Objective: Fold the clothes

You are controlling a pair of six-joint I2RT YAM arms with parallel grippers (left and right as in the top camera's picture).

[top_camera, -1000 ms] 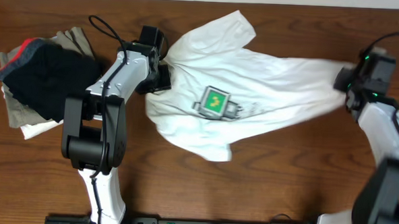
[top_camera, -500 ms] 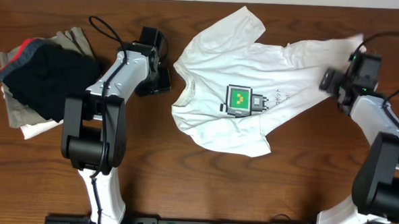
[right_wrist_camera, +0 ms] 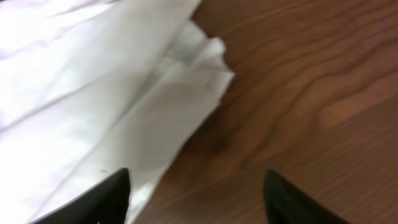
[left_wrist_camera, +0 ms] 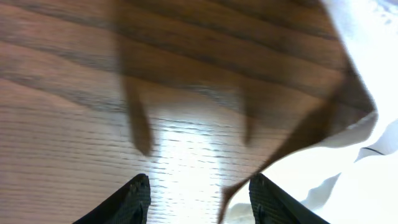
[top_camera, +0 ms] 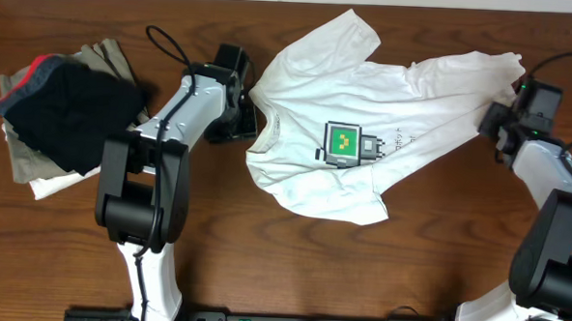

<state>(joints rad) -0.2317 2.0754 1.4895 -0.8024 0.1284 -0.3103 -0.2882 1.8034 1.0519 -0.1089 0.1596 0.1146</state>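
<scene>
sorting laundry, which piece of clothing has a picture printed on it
The white t-shirt spread mid-table: it bears a green square print. The black garment and khaki garment piled left show none.

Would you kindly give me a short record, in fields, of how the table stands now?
garment: white T-shirt, spread out, print up, collar toward the left arm
left gripper: open, empty, over bare table beside the collar
right gripper: open, empty, at the hem end
aside: pile of dark and khaki clothes, outside the left arm
folding: not yet begun
</scene>
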